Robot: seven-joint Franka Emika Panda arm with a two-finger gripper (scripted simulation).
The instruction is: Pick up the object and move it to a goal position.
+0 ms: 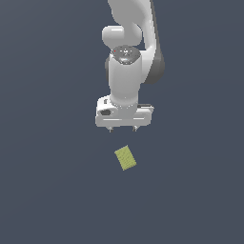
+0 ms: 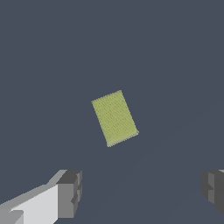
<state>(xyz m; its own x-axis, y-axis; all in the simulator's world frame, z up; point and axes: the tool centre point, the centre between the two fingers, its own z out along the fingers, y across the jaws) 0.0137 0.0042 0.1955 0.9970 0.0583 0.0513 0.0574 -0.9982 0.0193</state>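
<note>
Two dark grey fingertips (image 2: pixel 70 192) are sitting closest to the wrist camera, one at each side of the frame with a wide gap between them and nothing in that gap. Gripper (image 1: pixel 122 129) status: spread wide, holding nothing.

Arm (image 1: pixel 126 71) pose: in the exterior view the white Panda arm is reaching down from the upper edge of the frame, its wrist pointing straight down and its broad white hand sitting crosswise, with two short fingertips showing beneath it.

Object (image 1: pixel 125 157) position: the small yellow-green block is lying flat on the plain dark grey surface (image 1: pixel 47 190), near the gripper but not touching it. In the exterior view it is appearing just below the fingertips, roughly in line with the gap between them. Its long edges are running at a slant to the line joining the two fingers. A fine grid texture is showing on its top face.
</note>
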